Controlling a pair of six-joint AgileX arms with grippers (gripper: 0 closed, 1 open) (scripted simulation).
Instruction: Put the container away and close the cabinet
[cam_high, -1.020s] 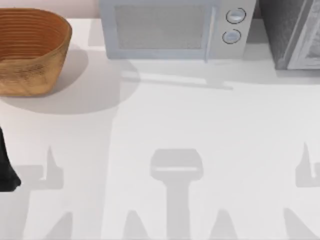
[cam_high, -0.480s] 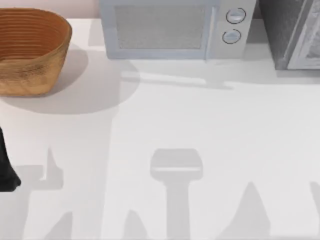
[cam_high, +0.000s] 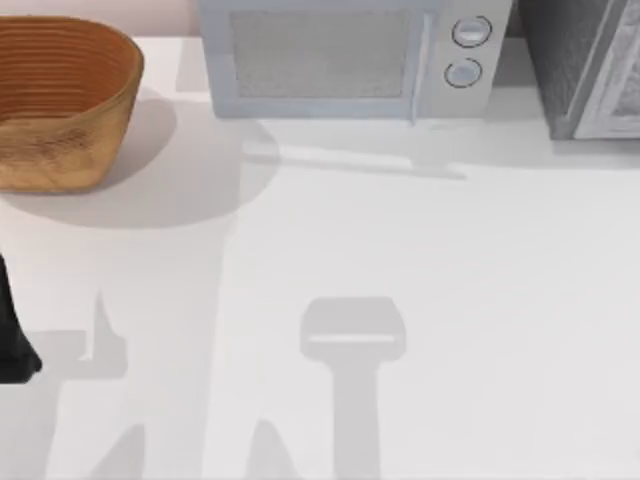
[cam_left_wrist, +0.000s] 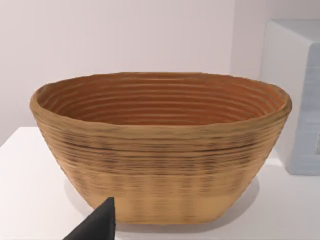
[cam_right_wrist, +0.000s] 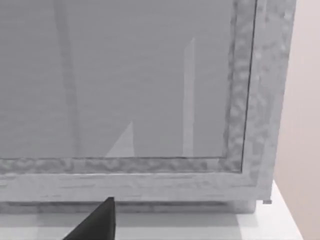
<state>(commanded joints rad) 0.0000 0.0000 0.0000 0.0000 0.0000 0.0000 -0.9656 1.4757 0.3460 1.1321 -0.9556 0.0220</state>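
on the white table (cam_high: 420, 300) i count one woven basket (cam_high: 60, 100) at the far left, one microwave (cam_high: 345, 60) at the far middle, and one grey cabinet (cam_high: 590, 70) at the far right. my left arm (cam_high: 12, 330) sits at the left edge, facing the basket; my right wrist faces the cabinet.

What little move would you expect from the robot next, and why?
Probably the right gripper moving at the cabinet, while the left gripper stays still before the woven basket, which sits ungrasped on the table at rear left, straight ahead of that wrist camera. The cabinet waits at rear right.
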